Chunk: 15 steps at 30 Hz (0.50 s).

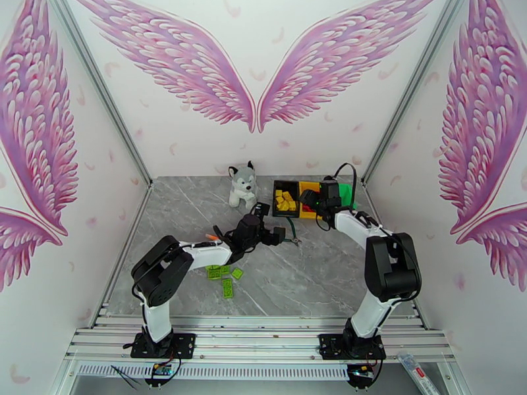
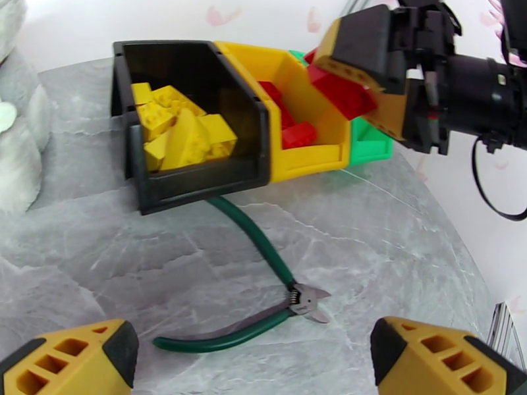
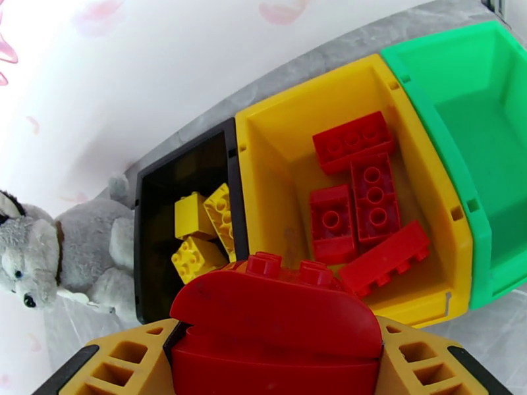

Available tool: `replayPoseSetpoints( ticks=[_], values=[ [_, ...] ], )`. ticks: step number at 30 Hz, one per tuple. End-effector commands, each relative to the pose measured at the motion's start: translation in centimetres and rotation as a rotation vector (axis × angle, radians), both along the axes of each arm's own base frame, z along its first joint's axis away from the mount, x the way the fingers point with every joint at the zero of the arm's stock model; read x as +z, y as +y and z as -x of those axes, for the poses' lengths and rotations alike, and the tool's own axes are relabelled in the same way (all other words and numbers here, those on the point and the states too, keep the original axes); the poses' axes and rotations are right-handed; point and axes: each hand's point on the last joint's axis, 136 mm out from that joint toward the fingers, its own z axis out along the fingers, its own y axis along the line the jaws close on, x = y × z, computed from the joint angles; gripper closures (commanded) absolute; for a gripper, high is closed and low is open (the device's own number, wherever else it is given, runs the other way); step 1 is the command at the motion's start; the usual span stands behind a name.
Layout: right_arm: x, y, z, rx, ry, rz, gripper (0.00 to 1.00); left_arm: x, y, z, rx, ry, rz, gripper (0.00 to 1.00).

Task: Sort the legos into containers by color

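Here the right end effector clamps a red lego above the yellow container; marbled worktop, pink-winged walls.

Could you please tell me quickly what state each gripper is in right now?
Left gripper: open, holding nothing.
Right gripper: closed on a red lego.

green bin mostly hidden behind right tool, plush husky cut off at left edge

Open room is left above the green bin; the black bin is hemmed by pliers in front (handle reaching it) and a plush dog beside.
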Motion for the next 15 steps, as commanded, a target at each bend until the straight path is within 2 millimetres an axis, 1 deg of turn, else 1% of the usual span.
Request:
replayPoseSetpoints(
  ticks=[1,4,8,9,11,15],
  values=[
    [0.3,-0.4,-1.2,-0.015,0.006,0.019,0.44,1.3,1.1,0.2,0.025,-0.008,0.023,0.01],
    [0.3,-1.1,-2.3,-0.039,0.015,0.039,0.43,1.5,2.1,0.4,0.044,-0.008,0.030,0.01],
    [-0.3,-1.9,-4.2,-0.060,0.048,0.064,0.40,1.7,3.9,0.8,0.078,-0.012,0.030,0.01],
    [-0.4,-2.1,-4.5,-0.064,0.055,0.069,0.37,1.8,4.4,0.9,0.087,-0.013,0.032,0.01],
    [-0.5,-2.3,-5.0,-0.070,0.065,0.076,0.29,1.7,5.6,1.3,0.109,-0.011,0.029,0.01],
    [0.0,-2.4,-5.0,-0.076,0.056,0.076,0.16,1.7,7.5,1.9,0.145,-0.012,0.024,0.01]
  ],
)
